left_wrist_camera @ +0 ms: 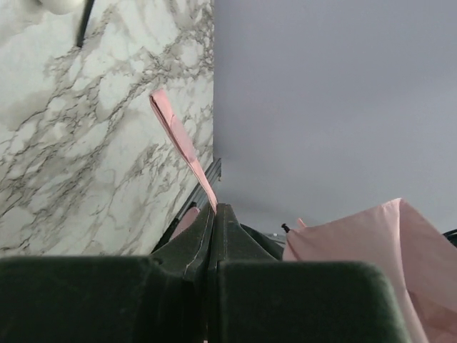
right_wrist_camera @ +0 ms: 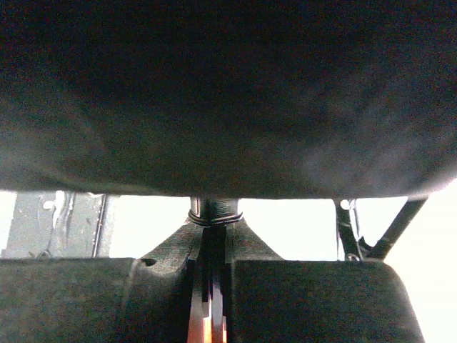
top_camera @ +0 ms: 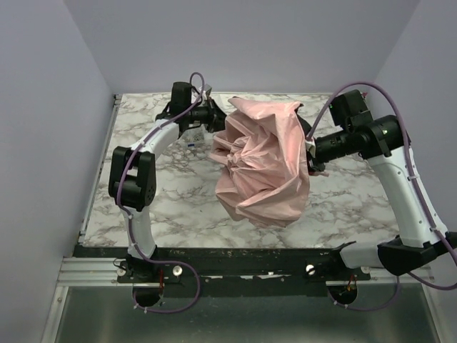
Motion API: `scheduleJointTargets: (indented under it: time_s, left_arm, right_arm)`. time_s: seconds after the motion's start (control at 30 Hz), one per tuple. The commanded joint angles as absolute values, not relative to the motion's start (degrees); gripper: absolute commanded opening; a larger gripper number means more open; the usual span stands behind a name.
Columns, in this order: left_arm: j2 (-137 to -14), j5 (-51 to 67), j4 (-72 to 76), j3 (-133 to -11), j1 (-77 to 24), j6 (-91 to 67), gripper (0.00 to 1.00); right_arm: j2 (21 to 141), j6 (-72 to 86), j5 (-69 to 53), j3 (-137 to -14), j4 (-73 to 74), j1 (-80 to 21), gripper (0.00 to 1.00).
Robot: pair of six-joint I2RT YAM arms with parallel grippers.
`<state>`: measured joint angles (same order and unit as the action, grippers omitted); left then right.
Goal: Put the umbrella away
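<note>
Over the middle of the table, left gripper (top_camera: 218, 116) and right gripper (top_camera: 311, 148) each pinch the half-open umbrella (top_camera: 264, 161)

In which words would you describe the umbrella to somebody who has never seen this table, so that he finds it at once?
Start from the marble table. Over its middle, between the left gripper and the right gripper, is the umbrella, a large crumpled mass of pale pink fabric. Nothing else there is pink or nearly so big; the arms are black and white.
</note>
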<state>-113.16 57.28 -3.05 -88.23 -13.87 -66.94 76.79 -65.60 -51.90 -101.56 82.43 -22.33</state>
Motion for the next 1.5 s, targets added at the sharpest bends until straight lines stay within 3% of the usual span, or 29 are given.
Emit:
scheduleJointTargets:
  time_s: [0.0, 0.4, 0.73, 1.0, 1.27, 1.47]
  left_arm:
    - [-114.6, 57.9, -5.2, -90.2, -15.8, -65.5, 0.0]
    - [-110.7, 59.6, -1.5, -85.7, -18.4, -63.6, 0.0]
    - [-107.2, 59.0, 4.6, -78.3, -20.0, -66.3, 0.0]
    - [-100.3, 54.2, 2.5, -71.7, -18.6, -63.0, 0.0]
    - [-102.5, 52.7, 5.6, -73.0, -16.9, -65.7, 0.0]
    - [-105.4, 50.5, 4.4, -75.8, -14.3, -66.2, 0.0]
  right_arm:
    - [77.9, -66.4, -49.1, -100.1, 81.3, -25.9, 0.0]
    - [80.3, -66.4, -38.5, -90.1, 78.5, -26.4, 0.0]
    - [71.2, -79.9, -43.5, -76.5, 71.2, -26.4, 0.02]
    - [71.4, -92.5, -39.6, -74.5, 77.5, -26.5, 0.0]
    - [72.5, -96.3, -35.6, -74.3, 77.2, -26.4, 0.0]
    - [73.9, -89.8, -32.6, -75.9, 74.3, -26.5, 0.0]
